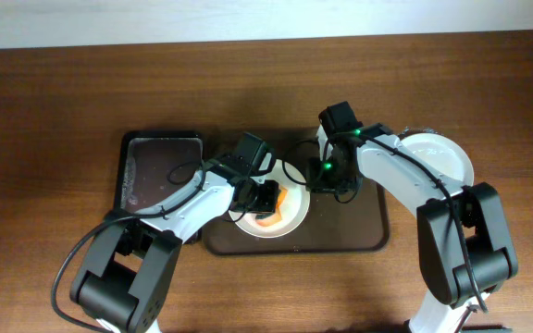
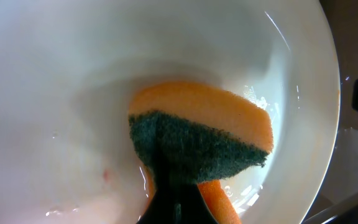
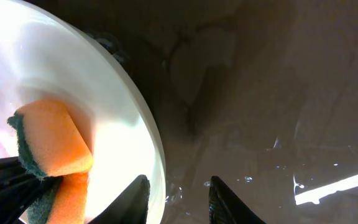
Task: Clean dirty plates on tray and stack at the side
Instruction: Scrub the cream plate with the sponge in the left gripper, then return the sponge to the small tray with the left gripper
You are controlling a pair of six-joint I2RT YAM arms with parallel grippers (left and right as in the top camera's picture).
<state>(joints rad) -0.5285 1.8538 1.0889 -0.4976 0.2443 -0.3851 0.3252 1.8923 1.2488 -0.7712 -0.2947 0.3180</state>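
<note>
L gripper (image 1: 266, 198): clamped on sponge (image 2: 202, 119), pressed into plate (image 1: 291, 222).
Plate: on tray (image 1: 359, 233), centre-left.
R gripper (image 3: 179, 190): jaws parted, astride plate rim.
2nd plate (image 1: 442, 155): on table (image 1: 54, 102), just right of tray.

small black tray (image 1: 162, 171): on wood table (image 1: 44, 92) | sponge (image 2: 197, 134): orange, dark green face

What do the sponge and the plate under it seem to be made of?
The sponge: soft orange foam, matte and porous, backed by a dark green fibrous scouring layer. The plate: glossy white, probably glazed ceramic or hard plastic; the bright reflections leave it open.
</note>
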